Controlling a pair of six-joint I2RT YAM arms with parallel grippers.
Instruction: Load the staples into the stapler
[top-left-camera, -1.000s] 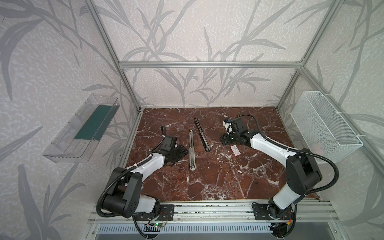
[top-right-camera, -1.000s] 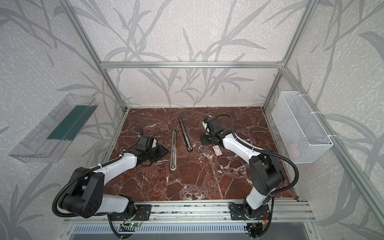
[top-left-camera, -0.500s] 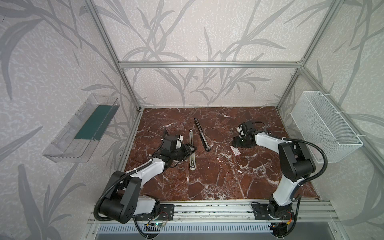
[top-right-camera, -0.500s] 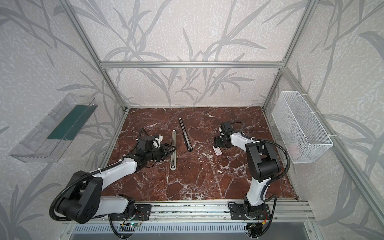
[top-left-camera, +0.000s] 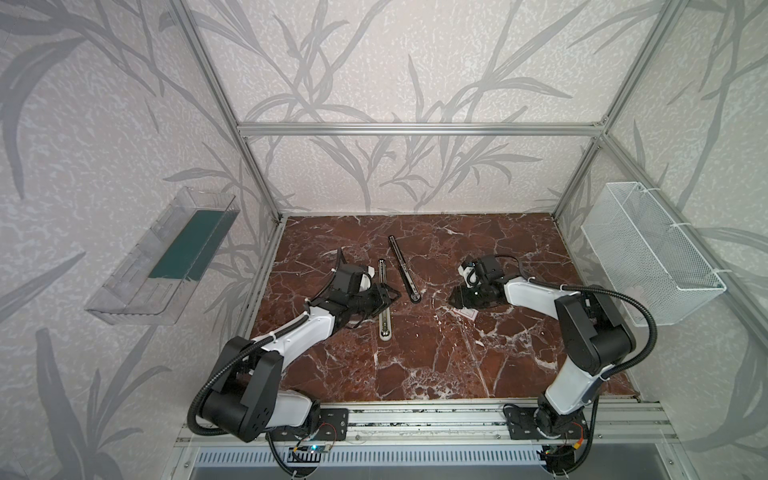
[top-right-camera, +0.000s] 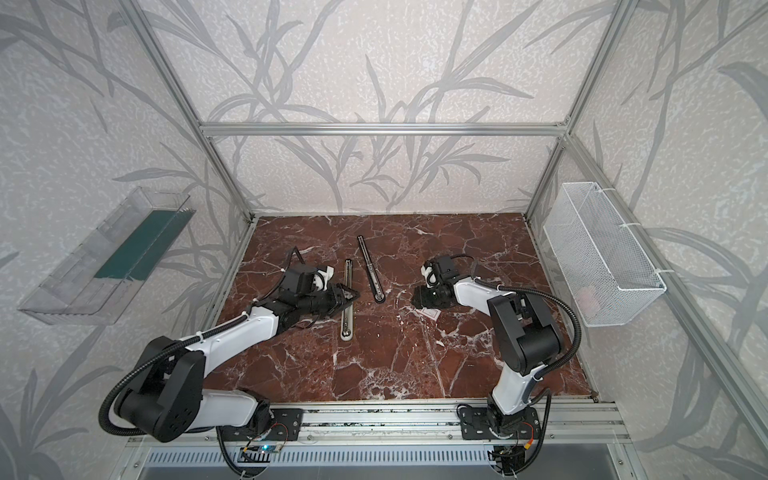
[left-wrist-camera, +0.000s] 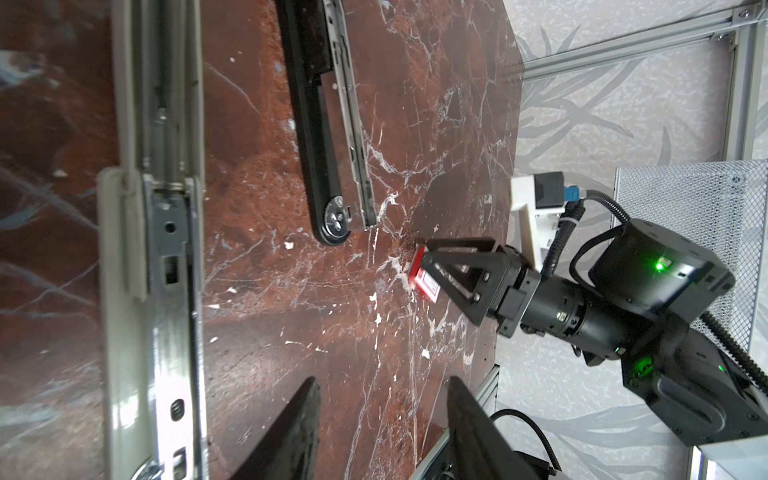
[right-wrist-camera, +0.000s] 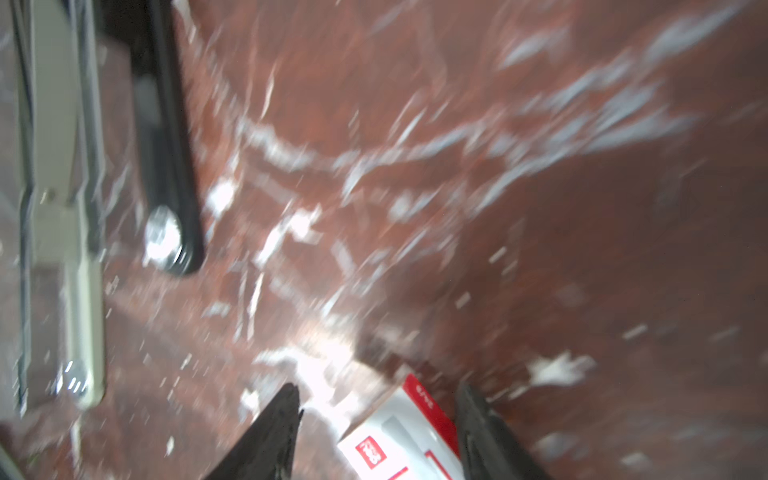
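A grey stapler lies opened flat left of centre in both top views, with a black stapler lying slanted just right of it. My left gripper hovers across the grey stapler's middle. The left wrist view shows that gripper open and empty, beside the grey stapler. A small white box with red print lies on the table between the fingers of my open right gripper. There is a gap on one side of the box. The staples themselves are hidden.
A white wire basket hangs on the right wall. A clear plastic bin with a green bottom hangs on the left wall. Aluminium frame posts stand at the table's back corners, and a rail runs along the front.
My left gripper has moved right, from beside the grey stapler to over it. My right arm moved down toward the table, and its gripper now points left over the box.
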